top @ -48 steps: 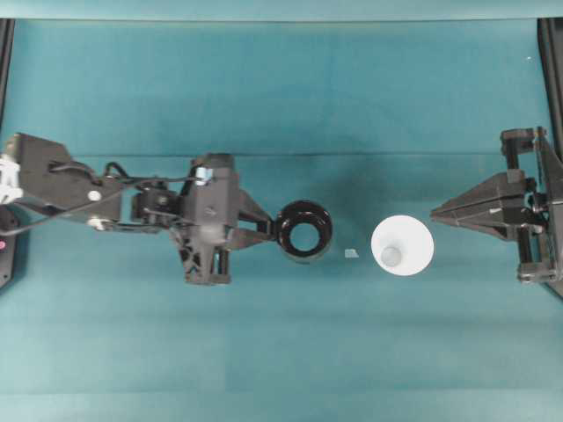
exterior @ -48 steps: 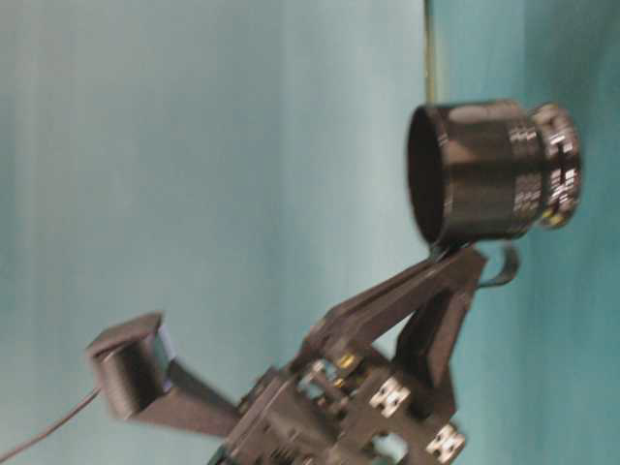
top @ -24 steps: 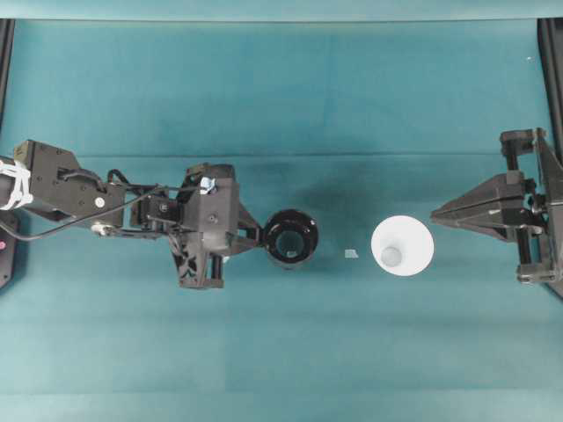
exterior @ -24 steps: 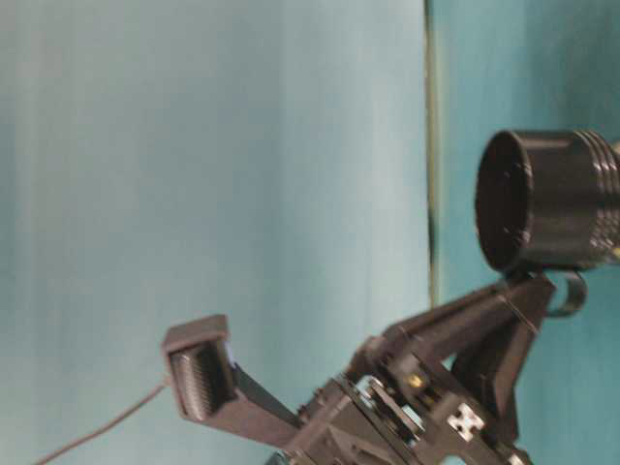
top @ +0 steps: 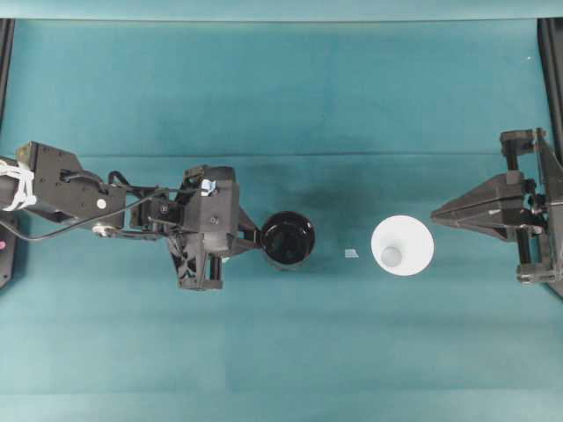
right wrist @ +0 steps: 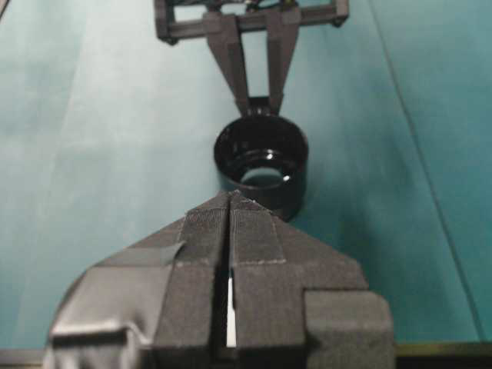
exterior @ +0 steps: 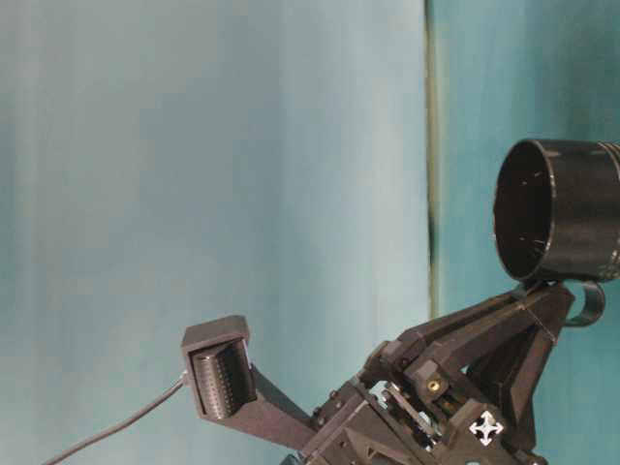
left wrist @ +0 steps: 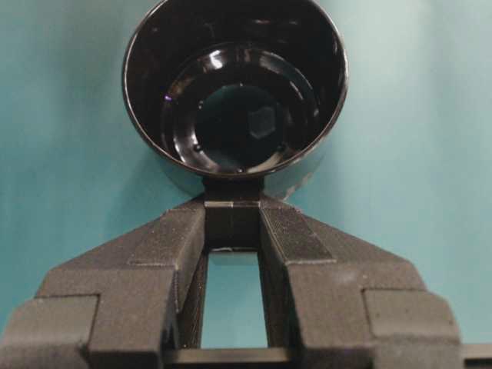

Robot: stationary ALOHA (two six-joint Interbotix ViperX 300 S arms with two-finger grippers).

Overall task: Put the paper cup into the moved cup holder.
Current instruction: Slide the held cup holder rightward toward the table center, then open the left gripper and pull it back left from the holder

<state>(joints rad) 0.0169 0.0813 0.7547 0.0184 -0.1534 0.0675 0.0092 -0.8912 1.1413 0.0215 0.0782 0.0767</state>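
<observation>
Left gripper (top: pixel 255 240): jaws closed on the stubby tab handle of the cup holder (top: pixel 288 240), glossy black, upright, mouth up, on the teal table (top: pixel 290 97). Small pale scrap (top: pixel 351 254): just beyond the holder, between it and the cup. Paper cup (top: pixel 402 245): white, upright, open, standing free farther along the same line. Right gripper (top: pixel 437 214): farthest from the holder, fingers pressed together, holding nothing, tip well above the height of the cup's rim.

White paper cup (top: pixel 402 245) upright, mouth up, well apart from glossy black cup holder (top: pixel 288 240), upright
</observation>
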